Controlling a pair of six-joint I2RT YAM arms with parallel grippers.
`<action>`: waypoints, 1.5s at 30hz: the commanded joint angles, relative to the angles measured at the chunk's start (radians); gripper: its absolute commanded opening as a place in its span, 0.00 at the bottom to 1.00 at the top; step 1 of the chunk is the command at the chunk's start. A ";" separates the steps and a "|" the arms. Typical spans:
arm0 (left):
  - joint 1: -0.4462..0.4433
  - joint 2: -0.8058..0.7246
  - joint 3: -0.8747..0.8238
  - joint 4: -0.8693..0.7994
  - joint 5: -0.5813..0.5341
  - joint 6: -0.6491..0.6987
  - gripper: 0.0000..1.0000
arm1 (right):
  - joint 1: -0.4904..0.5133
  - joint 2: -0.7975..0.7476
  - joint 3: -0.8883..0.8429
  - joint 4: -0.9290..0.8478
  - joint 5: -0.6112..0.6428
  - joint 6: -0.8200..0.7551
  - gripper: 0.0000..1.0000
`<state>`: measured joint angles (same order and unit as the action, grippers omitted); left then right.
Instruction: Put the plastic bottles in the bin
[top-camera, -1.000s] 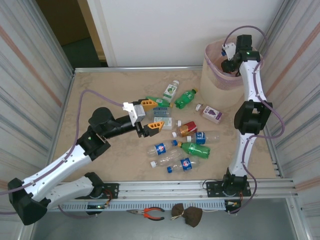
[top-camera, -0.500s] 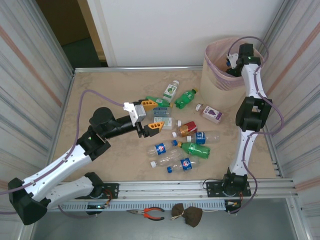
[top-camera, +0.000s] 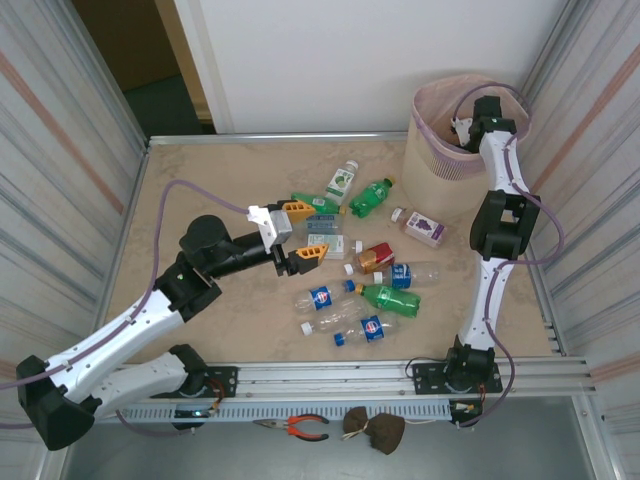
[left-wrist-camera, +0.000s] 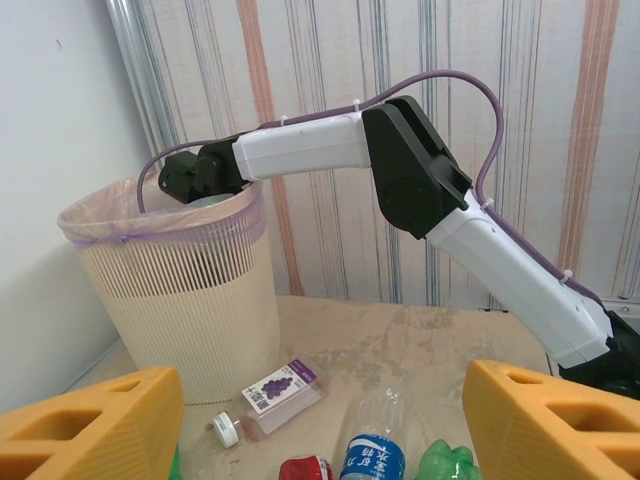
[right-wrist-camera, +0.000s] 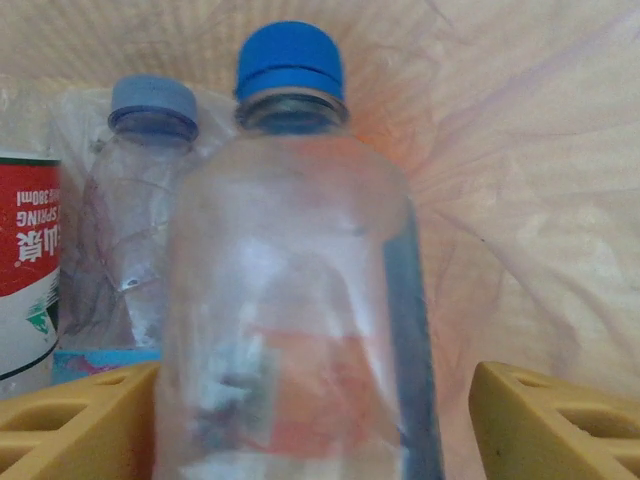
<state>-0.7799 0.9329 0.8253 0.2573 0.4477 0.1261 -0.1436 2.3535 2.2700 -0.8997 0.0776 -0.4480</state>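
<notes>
Several plastic bottles (top-camera: 372, 196) lie scattered mid-table, among them a purple-label one (left-wrist-camera: 270, 393) close to the bin (top-camera: 440, 175). My left gripper (top-camera: 302, 231) hovers over the left side of that pile, open with nothing between its fingers (left-wrist-camera: 90, 420). My right gripper (top-camera: 465, 128) is down inside the pink-lined bin. There a clear, blurred bottle with a blue cap (right-wrist-camera: 290, 280) stands between its spread yellow fingers (right-wrist-camera: 560, 420), with a gap on the right side. Two more bottles, one with a blue cap (right-wrist-camera: 140, 200) and one with a red label (right-wrist-camera: 25, 260), lie in the bin behind it.
Striped walls close in on both sides of the table, and the bin (left-wrist-camera: 170, 300) stands in the far right corner. Pliers (top-camera: 298, 427) and a dark lump (top-camera: 375, 428) rest on the grey surface below the arm bases.
My right gripper has sunk deeper into the bin, and its jaws have spread apart around the clear bottle. The left arm has stayed still.
</notes>
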 joint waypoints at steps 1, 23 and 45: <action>0.006 -0.014 0.010 -0.002 0.009 0.002 0.74 | -0.002 -0.026 0.030 -0.021 0.028 0.022 0.81; 0.007 0.035 0.075 -0.270 -0.031 0.071 0.74 | 0.033 -0.303 0.046 -0.042 -0.004 0.049 0.92; -0.103 0.295 0.233 -0.798 -0.259 0.243 0.70 | 0.087 -0.759 -0.265 0.089 -0.198 0.206 0.92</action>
<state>-0.8593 1.2064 1.0252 -0.4065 0.2630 0.2806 -0.0608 1.6638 2.0651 -0.8692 -0.0608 -0.2981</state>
